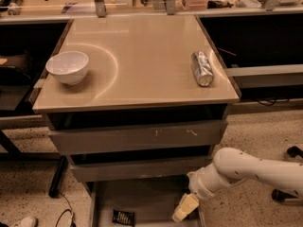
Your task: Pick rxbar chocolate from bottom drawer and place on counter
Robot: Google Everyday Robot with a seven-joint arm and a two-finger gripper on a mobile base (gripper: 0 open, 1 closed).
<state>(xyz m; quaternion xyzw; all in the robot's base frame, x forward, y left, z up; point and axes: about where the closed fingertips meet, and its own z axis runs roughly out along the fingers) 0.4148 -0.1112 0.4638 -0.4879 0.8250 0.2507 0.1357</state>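
Note:
The rxbar chocolate (123, 217) is a small black bar with pale lettering lying flat on the floor of the open bottom drawer (151, 197), near its front left. My gripper (184, 209) hangs on the white arm over the drawer's right side, well to the right of the bar and apart from it. The beige counter (142, 60) is above the three drawers.
A white bowl (67, 66) stands at the counter's left. A silver can (202, 68) lies on its side at the counter's right. Two upper grey drawers (137, 136) are shut. Black table legs and cables are on the floor at the left.

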